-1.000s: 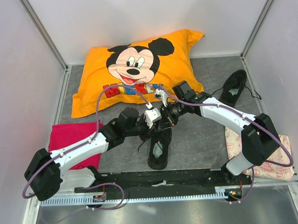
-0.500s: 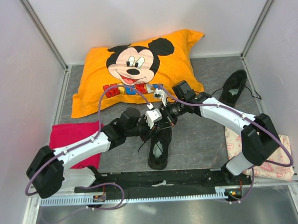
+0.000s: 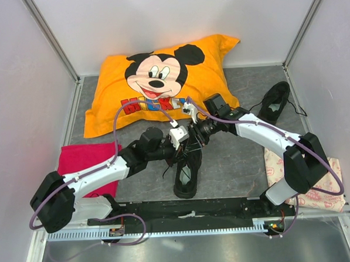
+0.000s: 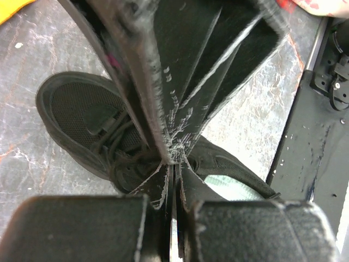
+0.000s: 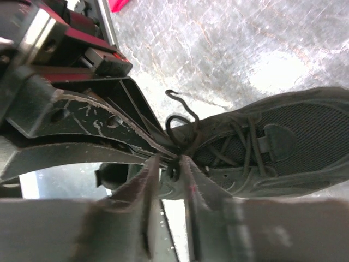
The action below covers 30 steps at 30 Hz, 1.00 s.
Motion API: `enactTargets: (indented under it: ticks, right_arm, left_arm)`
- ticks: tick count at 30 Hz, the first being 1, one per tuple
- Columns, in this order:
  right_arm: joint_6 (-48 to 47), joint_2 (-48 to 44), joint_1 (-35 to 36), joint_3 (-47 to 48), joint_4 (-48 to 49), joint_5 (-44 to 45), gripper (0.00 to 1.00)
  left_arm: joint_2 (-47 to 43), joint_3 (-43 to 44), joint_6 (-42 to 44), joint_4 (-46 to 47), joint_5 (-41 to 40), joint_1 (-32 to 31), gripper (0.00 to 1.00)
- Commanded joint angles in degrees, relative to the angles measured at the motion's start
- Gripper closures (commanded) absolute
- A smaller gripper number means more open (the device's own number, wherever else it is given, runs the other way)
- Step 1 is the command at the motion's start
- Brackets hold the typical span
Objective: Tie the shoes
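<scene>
One black shoe (image 3: 186, 177) lies at the table's middle, toe away from me; it also shows in the left wrist view (image 4: 76, 109) and the right wrist view (image 5: 283, 136). The other shoe (image 3: 274, 102) lies at the back right. Both grippers meet tip to tip just above the middle shoe's laces. My left gripper (image 3: 185, 147) (image 4: 175, 169) is shut on a black lace (image 5: 175, 121), which loops up from its tips. My right gripper (image 3: 193, 140) (image 5: 172, 164) is open by a narrow gap, with lace between its fingertips.
An orange Mickey Mouse pillow (image 3: 160, 79) lies at the back. A red cloth (image 3: 83, 162) lies at the left under the left arm. A printed pale cloth (image 3: 319, 194) lies at the right. White walls enclose the table.
The left arm has shifted slightly, its elbow a little further right. Both grippers stay together at the middle shoe's laces.
</scene>
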Motion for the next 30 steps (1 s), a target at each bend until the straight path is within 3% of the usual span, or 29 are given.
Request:
enactTargets:
  ticks: [1, 9, 22, 30]
  right_arm:
    - [2.14, -2.51, -1.63, 0.48, 0.31, -2.79, 0.62]
    - [3.11, -1.46, -4.01, -0.74, -1.01, -4.37, 0.61]
    - [-13.14, -3.30, -4.09, -4.52, -3.04, -3.67, 0.64]
    - [-15.79, -3.39, -3.74, -5.23, -0.23, -4.02, 0.63]
  left_arm:
    - [-1.35, -1.72, -1.33, 5.28, 0.71, 0.33, 0.98]
    - [-2.06, -3.04, -0.54, 6.24, 1.50, 0.50, 0.98]
    - [-1.97, -3.13, 0.43, 7.12, 2.90, 0.86, 0.99]
    - [-1.70, -3.21, 2.27, 7.39, 4.22, 0.94, 0.99]
